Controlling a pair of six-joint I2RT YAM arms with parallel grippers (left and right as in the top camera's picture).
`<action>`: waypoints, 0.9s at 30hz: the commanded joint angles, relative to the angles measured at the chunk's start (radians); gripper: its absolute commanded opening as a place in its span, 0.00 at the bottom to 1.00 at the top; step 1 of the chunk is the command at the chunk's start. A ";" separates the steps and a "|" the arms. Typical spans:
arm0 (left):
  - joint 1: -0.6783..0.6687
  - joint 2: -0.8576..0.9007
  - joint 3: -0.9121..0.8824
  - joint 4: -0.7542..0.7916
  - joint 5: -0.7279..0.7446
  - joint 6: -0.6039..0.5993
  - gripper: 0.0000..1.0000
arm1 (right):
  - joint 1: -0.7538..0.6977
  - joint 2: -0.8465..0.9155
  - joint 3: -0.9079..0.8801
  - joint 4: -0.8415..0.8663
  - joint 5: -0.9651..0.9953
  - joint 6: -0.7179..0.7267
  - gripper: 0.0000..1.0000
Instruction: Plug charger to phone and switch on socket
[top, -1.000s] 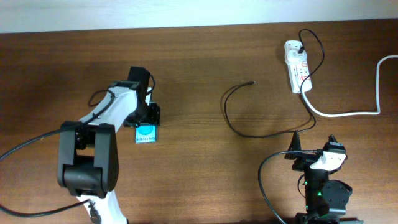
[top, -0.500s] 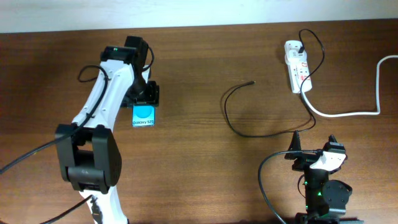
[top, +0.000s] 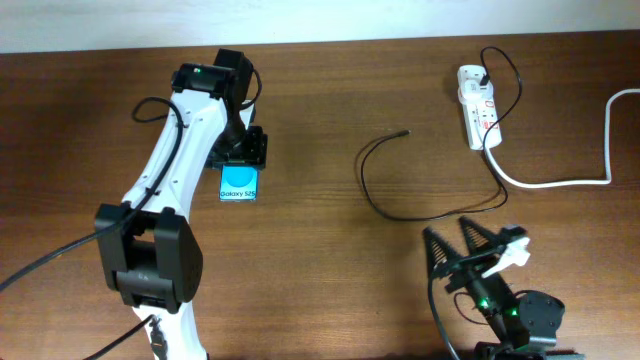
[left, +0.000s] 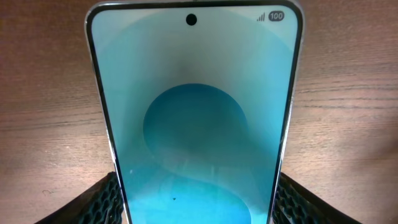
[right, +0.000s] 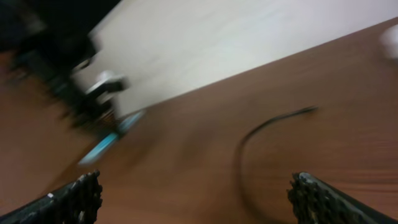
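The phone (top: 239, 184), cyan screen up with text at its near short edge, is held above the wooden table at the left. My left gripper (top: 240, 152) is shut on its middle; the left wrist view shows the phone (left: 199, 124) between both fingers (left: 199, 202). The charger, a thin black cable (top: 372, 196), loops across mid-table, its free tip (top: 405, 131) pointing right, its plug in the socket (top: 477, 106) at the far right. My right gripper (top: 456, 248) is open and empty near the front right, with its fingers (right: 199, 202) spread. The right wrist view is blurred and shows the cable (right: 245, 144).
A thick white cord (top: 560, 182) runs from the socket to the table's right edge. The table's far edge meets a pale wall (top: 320, 20). The left arm (top: 165, 190) stretches over the left side.
My left gripper has carried the phone farther from the front edge and a little right. My right gripper has tipped up, its spread fingers now pointing toward the cable.
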 joint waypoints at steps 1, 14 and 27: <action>-0.002 -0.010 0.047 -0.006 0.008 -0.013 0.50 | -0.003 -0.006 -0.005 -0.060 -0.407 0.030 0.98; -0.002 -0.052 0.048 -0.016 0.015 -0.013 0.50 | -0.003 0.372 0.588 -0.837 0.103 -0.266 0.98; -0.002 -0.052 0.048 -0.021 0.041 -0.013 0.49 | -0.003 0.733 1.006 -1.243 0.151 -0.266 0.98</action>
